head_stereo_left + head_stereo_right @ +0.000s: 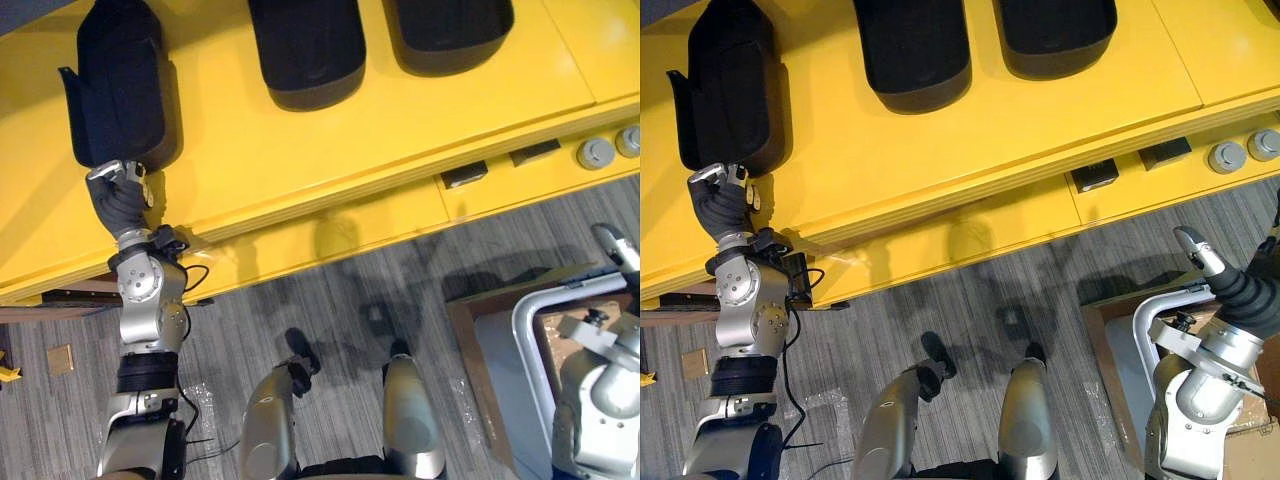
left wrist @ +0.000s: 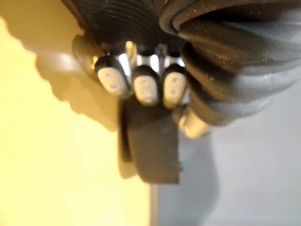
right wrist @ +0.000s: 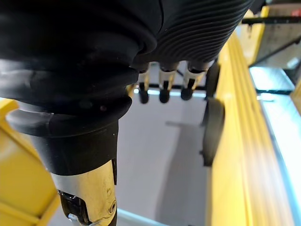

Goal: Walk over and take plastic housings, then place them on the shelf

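Three black plastic housings lie on the yellow shelf (image 1: 300,150): one at the left (image 1: 120,85), one in the middle (image 1: 305,50), one at the right (image 1: 450,30). My left hand (image 1: 118,185) is at the near end of the left housing, right against its edge. In the left wrist view its fingers (image 2: 146,87) are curled back with their pads facing the camera, and the housing (image 2: 153,146) lies just past them, not enclosed. My right hand (image 1: 1202,255) is held up at the right, away from the shelf, with its fingers (image 3: 163,87) relaxed and holding nothing.
Two round grey knobs (image 1: 596,152) and two small black blocks (image 1: 464,175) sit on the shelf's lower front ledge at the right. A brown box with a white tubular frame (image 1: 530,320) stands on the grey carpet by my right arm.
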